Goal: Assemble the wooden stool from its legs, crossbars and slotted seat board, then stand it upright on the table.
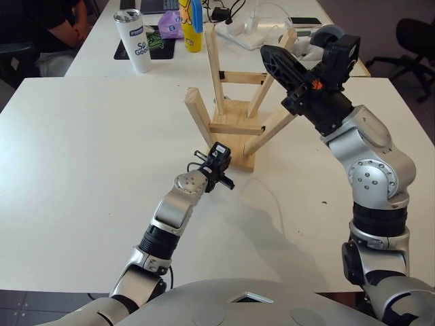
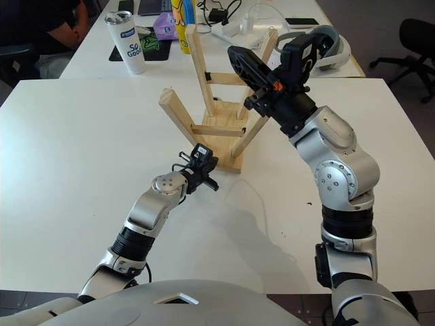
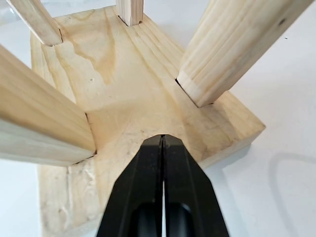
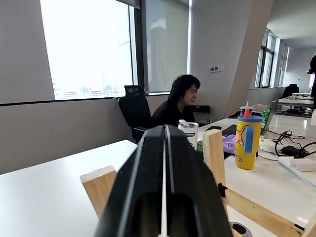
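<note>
While the upturned stool (image 1: 234,112) lies just ahead of the closed left gripper (image 3: 163,140), its legs (image 1: 215,61) rise beside the closed right gripper (image 1: 266,54).

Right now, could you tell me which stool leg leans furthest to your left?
The near left leg, splaying up and out from the upturned seat board; its cut end is leftmost, while the other three legs rise further right.

**Stool seat-down at mid-worktop**

The stool (image 1: 234,122) stands legs-up on the worktop (image 1: 88,149). The left hand (image 3: 163,140) lies just before its seat board (image 3: 123,98). The right hand (image 1: 268,54) is raised by its right legs. A tumbler (image 1: 132,41) and bottle (image 1: 192,27) stand behind.
</note>
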Robot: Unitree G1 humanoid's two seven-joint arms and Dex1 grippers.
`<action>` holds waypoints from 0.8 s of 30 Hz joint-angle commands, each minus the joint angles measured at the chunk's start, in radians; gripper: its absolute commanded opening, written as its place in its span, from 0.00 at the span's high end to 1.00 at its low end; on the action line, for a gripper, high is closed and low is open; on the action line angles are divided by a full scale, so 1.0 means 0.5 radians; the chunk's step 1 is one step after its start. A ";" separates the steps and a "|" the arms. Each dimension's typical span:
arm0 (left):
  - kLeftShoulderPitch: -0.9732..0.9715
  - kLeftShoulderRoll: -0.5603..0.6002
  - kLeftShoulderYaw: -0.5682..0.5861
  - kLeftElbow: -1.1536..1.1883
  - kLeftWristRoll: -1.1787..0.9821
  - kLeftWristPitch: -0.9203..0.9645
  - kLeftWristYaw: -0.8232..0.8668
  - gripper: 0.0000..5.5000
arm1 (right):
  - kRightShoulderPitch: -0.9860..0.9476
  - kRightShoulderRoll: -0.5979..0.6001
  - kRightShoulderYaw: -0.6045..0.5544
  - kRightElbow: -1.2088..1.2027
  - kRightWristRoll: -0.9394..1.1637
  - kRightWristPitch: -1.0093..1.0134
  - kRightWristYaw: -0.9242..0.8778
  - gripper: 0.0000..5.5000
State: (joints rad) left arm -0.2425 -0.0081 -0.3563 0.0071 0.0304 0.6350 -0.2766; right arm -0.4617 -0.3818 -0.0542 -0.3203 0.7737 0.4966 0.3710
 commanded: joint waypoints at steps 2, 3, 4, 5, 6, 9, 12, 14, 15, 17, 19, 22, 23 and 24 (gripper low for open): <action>0.022 0.003 -0.008 0.102 -0.004 0.065 -0.009 1.00 | -0.277 0.003 -0.251 0.175 0.080 -0.007 -0.042 1.00; 0.025 0.004 -0.003 0.102 -0.005 0.062 -0.006 1.00 | -0.331 -0.021 -0.300 0.147 0.135 0.019 -0.034 1.00; 0.027 0.007 0.001 0.103 -0.005 0.059 -0.005 1.00 | -0.385 -0.040 -0.350 0.116 0.193 0.049 -0.047 1.00; 0.029 0.009 0.006 0.104 -0.005 0.057 -0.003 1.00 | -0.439 -0.040 -0.409 0.080 0.295 0.083 -0.074 1.00; 0.029 0.014 0.005 0.107 -0.002 0.054 -0.003 1.00 | -0.484 -0.047 -0.452 0.037 0.374 0.107 -0.097 1.00; 0.042 0.021 0.009 0.096 -0.003 0.057 -0.002 1.00 | -0.577 -0.030 -0.542 -0.031 0.548 0.133 -0.193 1.00; 0.047 0.025 -0.003 0.090 -0.006 0.062 -0.013 1.00 | -0.466 -0.036 -0.503 -0.093 0.573 0.180 -0.204 1.00; 0.038 0.023 -0.020 0.079 -0.007 0.074 -0.024 1.00 | -0.083 -0.119 -0.196 -0.129 0.356 0.343 -0.174 1.00; 0.027 0.021 -0.032 0.072 -0.008 0.084 -0.035 1.00 | 0.133 -0.180 -0.002 -0.114 0.188 0.440 -0.224 1.00; 0.003 0.021 -0.050 0.057 -0.011 0.100 -0.057 1.00 | 0.395 -0.218 0.234 -0.079 -0.090 0.502 -0.355 1.00; -0.012 0.027 -0.056 0.045 -0.013 0.109 -0.072 1.00 | 0.356 -0.144 0.232 -0.089 -0.180 0.458 -0.432 1.00; -0.011 0.032 -0.044 0.034 -0.018 0.122 -0.064 1.00 | 0.056 0.017 0.066 -0.054 -0.204 0.186 -0.449 1.00; -0.013 0.031 -0.043 0.044 -0.018 0.119 -0.063 1.00 | -0.013 0.047 0.003 -0.035 -0.204 0.104 -0.438 1.00; -0.015 0.030 -0.040 0.053 -0.018 0.115 -0.060 1.00 | -0.071 0.060 -0.056 -0.010 -0.209 0.024 -0.414 1.00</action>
State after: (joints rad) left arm -0.2642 -0.0031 -0.3721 0.0099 0.0211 0.6644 -0.3025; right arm -0.4541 -0.3805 -0.0378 -0.3888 0.6874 0.5505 0.1627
